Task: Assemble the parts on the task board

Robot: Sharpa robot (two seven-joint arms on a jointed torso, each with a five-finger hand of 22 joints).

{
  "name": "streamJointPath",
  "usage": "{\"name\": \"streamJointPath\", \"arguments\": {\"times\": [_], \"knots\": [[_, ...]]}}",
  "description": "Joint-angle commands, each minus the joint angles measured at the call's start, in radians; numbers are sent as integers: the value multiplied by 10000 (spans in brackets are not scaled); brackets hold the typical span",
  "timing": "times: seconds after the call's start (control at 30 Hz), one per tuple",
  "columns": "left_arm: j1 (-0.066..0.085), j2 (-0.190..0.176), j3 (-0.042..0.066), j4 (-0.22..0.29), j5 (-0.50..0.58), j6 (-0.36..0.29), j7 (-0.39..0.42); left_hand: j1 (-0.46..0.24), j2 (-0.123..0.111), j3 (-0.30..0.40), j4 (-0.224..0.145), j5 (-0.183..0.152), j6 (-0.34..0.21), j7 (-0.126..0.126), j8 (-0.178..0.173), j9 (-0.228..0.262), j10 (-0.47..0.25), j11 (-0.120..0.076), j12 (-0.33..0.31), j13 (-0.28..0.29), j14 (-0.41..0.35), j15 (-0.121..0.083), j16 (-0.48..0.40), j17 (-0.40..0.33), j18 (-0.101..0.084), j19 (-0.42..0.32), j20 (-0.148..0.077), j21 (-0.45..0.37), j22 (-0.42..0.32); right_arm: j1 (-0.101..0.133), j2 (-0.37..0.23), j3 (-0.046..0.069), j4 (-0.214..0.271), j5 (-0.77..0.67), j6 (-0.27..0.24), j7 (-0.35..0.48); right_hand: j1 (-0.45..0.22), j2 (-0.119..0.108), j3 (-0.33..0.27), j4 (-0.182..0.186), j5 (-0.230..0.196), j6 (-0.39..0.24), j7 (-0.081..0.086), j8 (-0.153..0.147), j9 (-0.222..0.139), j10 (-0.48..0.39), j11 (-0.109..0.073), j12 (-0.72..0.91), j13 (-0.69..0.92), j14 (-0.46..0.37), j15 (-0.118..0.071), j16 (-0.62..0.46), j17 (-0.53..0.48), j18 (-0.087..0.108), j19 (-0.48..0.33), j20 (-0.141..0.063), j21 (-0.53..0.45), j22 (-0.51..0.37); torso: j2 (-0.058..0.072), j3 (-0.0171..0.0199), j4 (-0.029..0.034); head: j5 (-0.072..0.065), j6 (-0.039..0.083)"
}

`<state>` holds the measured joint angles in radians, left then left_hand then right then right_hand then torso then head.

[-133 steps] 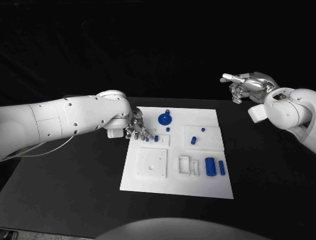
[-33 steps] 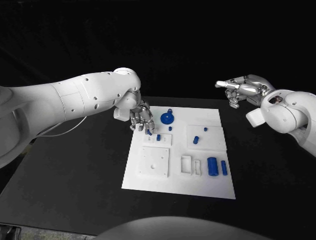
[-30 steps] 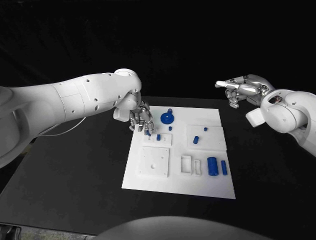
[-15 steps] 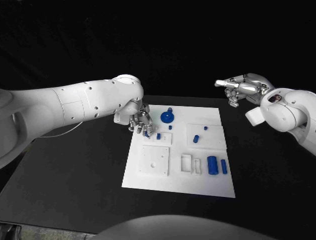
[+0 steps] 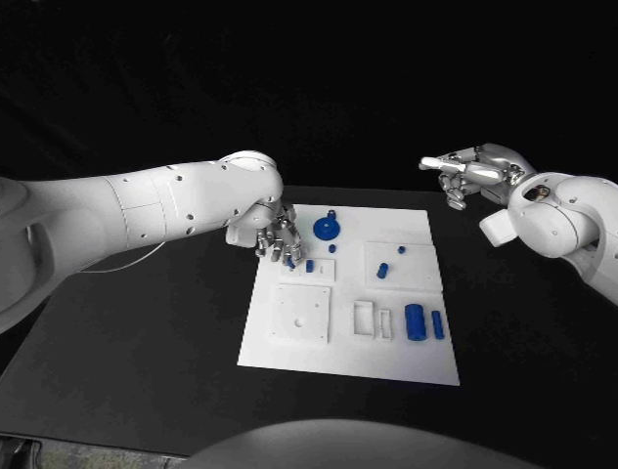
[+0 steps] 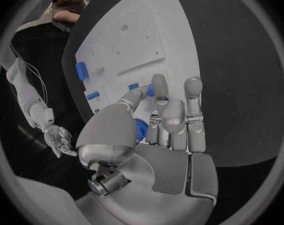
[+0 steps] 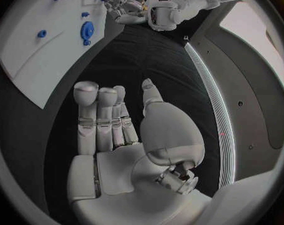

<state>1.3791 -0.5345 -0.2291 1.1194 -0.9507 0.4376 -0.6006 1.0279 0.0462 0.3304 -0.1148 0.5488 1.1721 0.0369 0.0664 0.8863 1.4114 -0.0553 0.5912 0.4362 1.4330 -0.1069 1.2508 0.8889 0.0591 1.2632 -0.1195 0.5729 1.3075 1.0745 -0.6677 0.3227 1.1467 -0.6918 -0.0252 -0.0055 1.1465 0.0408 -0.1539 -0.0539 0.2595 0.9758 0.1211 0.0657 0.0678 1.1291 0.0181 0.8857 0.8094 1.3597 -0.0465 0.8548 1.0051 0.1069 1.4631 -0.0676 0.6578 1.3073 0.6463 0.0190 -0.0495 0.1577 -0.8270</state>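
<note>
A black table fills the lower and middle part of the head view, its top matte and dark. Behind it, the upper frame is plain black backdrop.

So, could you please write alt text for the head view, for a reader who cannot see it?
The left robot hand reaches down over the far left part of the white task board on a black table, fingertips beside a small blue part. Other blue parts lie on the board, among them a round one. The right robot hand is raised off the board's far right side, holding nothing.
</note>
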Motion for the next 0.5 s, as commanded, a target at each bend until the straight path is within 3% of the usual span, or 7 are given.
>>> {"name": "streamJointPath", "arguments": {"times": [0.03, 0.5], "knots": [[-39, 17, -13, 21, -73, -22, 80, 138, -1, 1547, -1489, 1, 294, -257, 69, 8, 49, -3, 27, -15, 84, 8, 19, -13, -51, 42, -35, 41, 174, -9, 3, 4, 8, -71, 171, 67, 58, 43, 8, -78, 45, 43, -7, -23, -12, 68, -14, -37, -10, 1, -49, -49, -13, 106, 459, -27, -63, 751, -2, 12, 3, 3, -5], [-48, -41, -14, 74, -100, 330, -16, 174, -31, 1547, -1493, 8, 313, -255, 68, 19, 51, 3, 10, -26, 70, 15, 2, -27, -52, 23, -27, 29, 181, -17, 3, 4, -16, -70, 190, 56, 58, 43, 8, -78, 45, 43, -7, -23, -12, 68, -14, -37, -10, 1, -49, -49, -13, 106, 459, -27, -63, 751, -3, -1, 4, 9, -28]]}}
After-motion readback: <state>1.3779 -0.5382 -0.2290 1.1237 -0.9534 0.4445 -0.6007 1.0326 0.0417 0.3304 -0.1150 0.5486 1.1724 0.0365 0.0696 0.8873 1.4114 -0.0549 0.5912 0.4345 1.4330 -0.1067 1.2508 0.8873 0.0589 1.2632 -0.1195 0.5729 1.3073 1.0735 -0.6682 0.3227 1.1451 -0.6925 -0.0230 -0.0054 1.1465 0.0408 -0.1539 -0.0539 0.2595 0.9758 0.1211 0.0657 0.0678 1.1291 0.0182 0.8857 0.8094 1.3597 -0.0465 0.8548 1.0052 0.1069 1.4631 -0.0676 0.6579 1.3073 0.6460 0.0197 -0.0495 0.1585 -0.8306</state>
